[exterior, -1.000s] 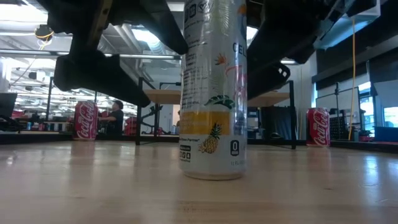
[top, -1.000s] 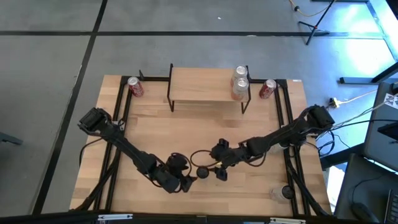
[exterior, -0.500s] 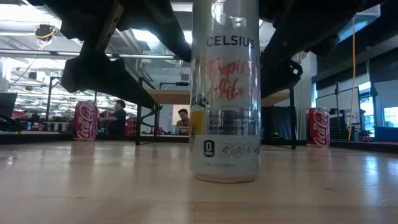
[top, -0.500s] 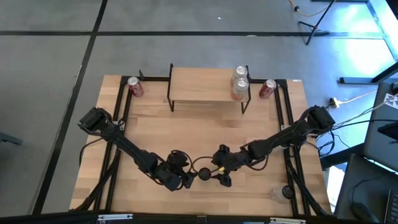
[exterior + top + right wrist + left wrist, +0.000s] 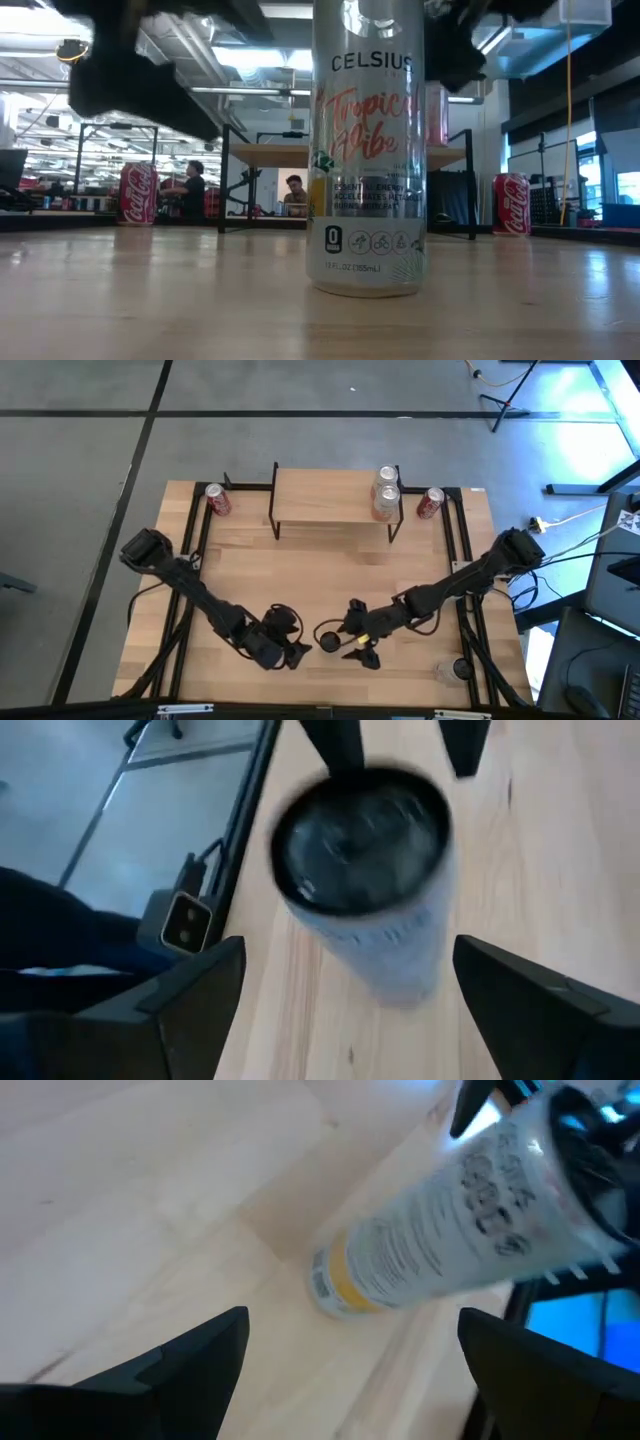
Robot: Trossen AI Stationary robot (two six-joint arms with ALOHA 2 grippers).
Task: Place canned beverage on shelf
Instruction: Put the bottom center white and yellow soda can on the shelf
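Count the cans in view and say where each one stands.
5. Two pale cans on the shelf's right end; one red can left of the shelf, another right; the Celsius can between both grippers.

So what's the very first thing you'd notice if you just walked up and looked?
The tall white Celsius can standing upright at the near middle of the big wooden table, with the left gripper and right gripper open on either side of it. Next, the small light-wood shelf on black legs at the far edge, with two silver cans at its right end and a red cola can on the table off each end.
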